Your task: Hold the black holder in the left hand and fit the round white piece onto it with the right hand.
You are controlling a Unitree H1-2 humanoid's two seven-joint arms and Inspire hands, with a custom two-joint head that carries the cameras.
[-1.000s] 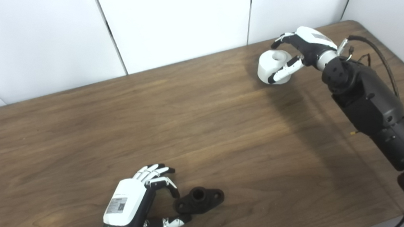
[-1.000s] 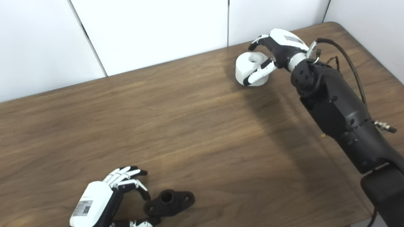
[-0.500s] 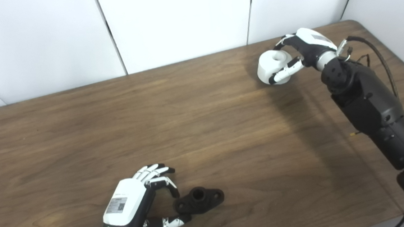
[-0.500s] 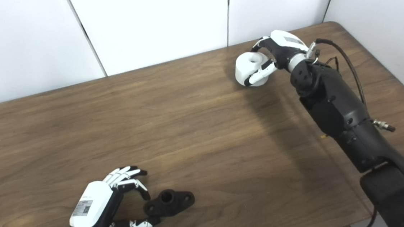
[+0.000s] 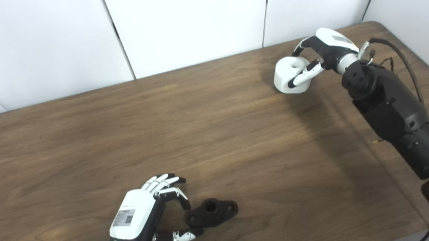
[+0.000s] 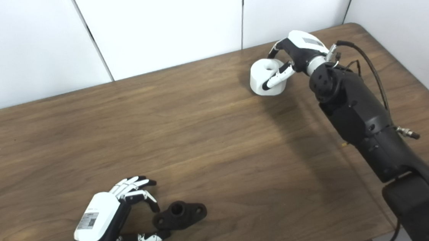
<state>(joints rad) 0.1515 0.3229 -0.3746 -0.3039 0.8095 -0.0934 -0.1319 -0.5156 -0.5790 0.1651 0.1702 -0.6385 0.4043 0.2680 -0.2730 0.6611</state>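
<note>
Right hand [image 5: 322, 52] grips the white piece [image 5: 289, 77] at the table's [image 5: 219, 127] far right. Left hand [image 5: 146, 221] lies part shut at the near edge, finger and thumb holding one end of the black holder [image 5: 212, 212], which rests flat on dark wood. White wall panels [image 5: 187, 23] stand behind.

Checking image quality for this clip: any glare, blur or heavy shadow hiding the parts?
Left eye view: sharp, even light; the right hand and arm cast a soft shadow on the table beside the white piece. Right eye view: black holder dark, its hole readable; no glare.
</note>
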